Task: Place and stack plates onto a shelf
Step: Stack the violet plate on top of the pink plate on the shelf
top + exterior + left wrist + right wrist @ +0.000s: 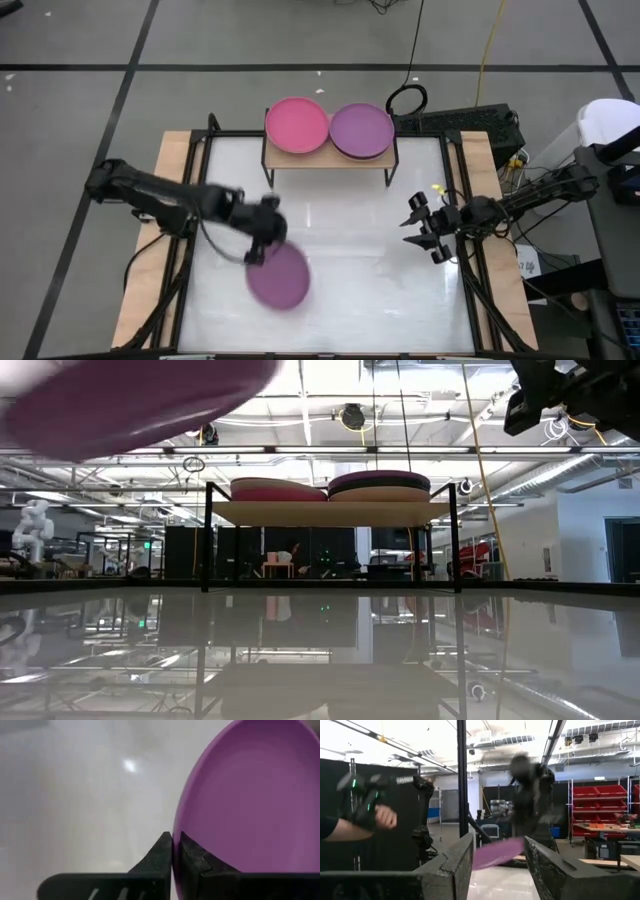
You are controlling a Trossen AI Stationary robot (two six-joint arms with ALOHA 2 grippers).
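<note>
My left gripper [262, 243] is shut on a purple plate [278, 276] above the table's near-left middle. That plate shows raised and tilted in the low view [130, 400] and fills the right part of the left wrist view [250, 795]. The shelf [330, 152] stands at the far edge on black legs. It carries a magenta plate [296, 125] and, beside it, a purple plate [361, 130]. In the low view that purple plate [380, 482] tops dark and beige layers. My right gripper [430, 230] hangs open over the right side, holding nothing. My left gripper [173, 840] pinches the purple plate's rim [179, 820] between its two fingers, one on the hollow face and one on the underside. The fingers come at the far edge of the plate, slanting down from the table's left. The plate is lifted clear and tilted.
The white tabletop [370, 290] reflects the shelf and the ceiling lights. Beyond the table's left side, a person's hand [382, 817] holds a dark device. Cables and a black box [470, 125] lie past the far right corner.
</note>
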